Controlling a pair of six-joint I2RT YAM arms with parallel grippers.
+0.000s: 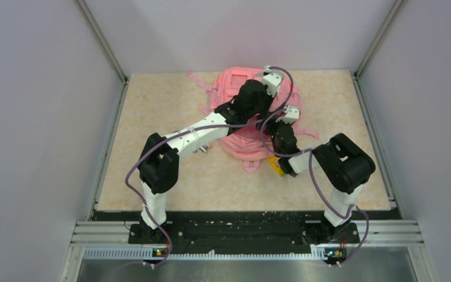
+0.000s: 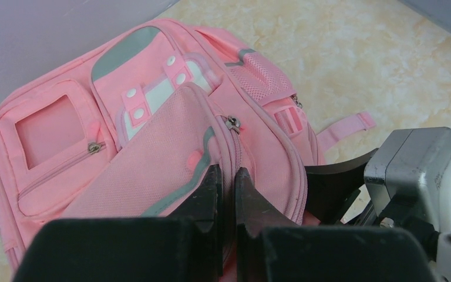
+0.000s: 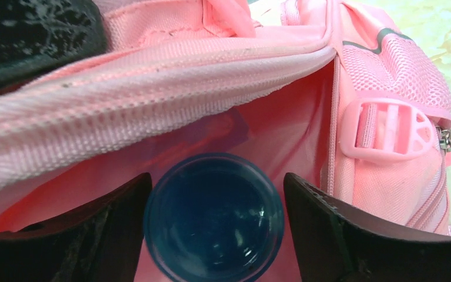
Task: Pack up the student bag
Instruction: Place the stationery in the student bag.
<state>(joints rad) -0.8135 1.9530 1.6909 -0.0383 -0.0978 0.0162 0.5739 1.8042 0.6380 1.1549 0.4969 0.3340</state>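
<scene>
Your left gripper [image 2: 228, 173] is pinched shut on the flap [image 2: 164, 153] of the student bag [image 1: 233, 82], propping its mouth open; the bag's at 12 o'clock on the table [image 1: 152, 176]. Your right gripper [image 3: 214, 179] has its fingers wide either side of a blue round container [image 3: 214, 226] inside that mouth, can't tell if they're squeezing it.

No legible txt, labels, brand marks or nos. in any view (student bag [image 2: 59, 126] pockets, zips and buckle incl.: plain as far as res. allows).
</scene>
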